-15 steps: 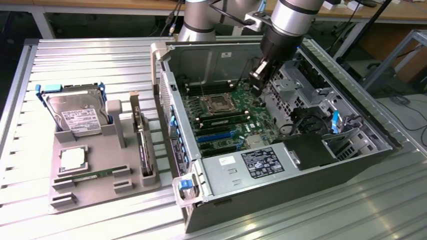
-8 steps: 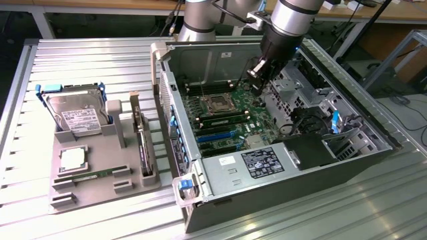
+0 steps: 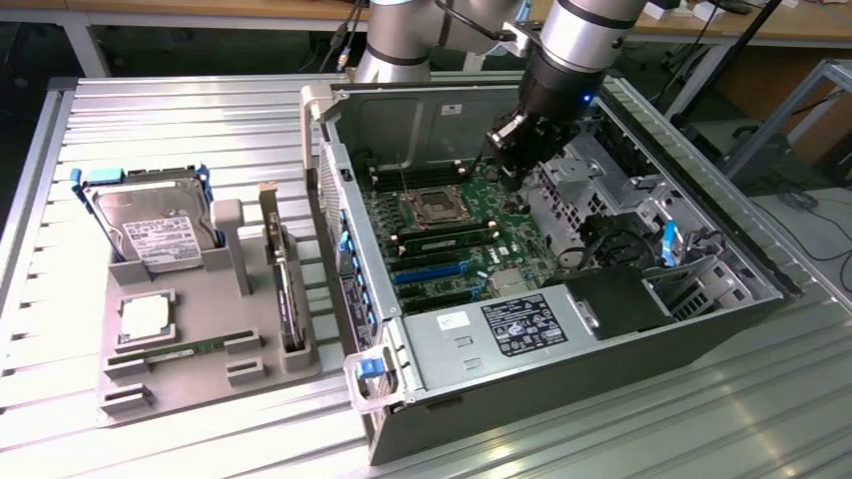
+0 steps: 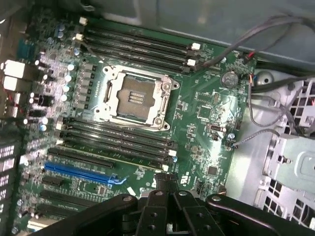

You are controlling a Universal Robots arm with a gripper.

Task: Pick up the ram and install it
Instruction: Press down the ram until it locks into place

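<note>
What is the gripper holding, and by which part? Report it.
Nothing is held: the gripper hangs over the motherboard, its jaws shut with nothing between them.

Ram [image 3: 187, 350] in parts tray [image 3: 200, 394] at exterior view's left of computer case [image 3: 639, 339]; tool [image 3: 513, 160] above motherboard [image 4: 197, 113] inside case.

Ribbed metal worktable [image 3: 200, 120]; wooden benches [image 3: 200, 8] behind; cables on floor.

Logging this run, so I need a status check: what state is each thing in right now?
computer case: side open, inside exposed
processor socket: empty
ram: lying in the tray, not picked up
hard drive: propped upright in the tray
gripper: shut, above the motherboard
</note>
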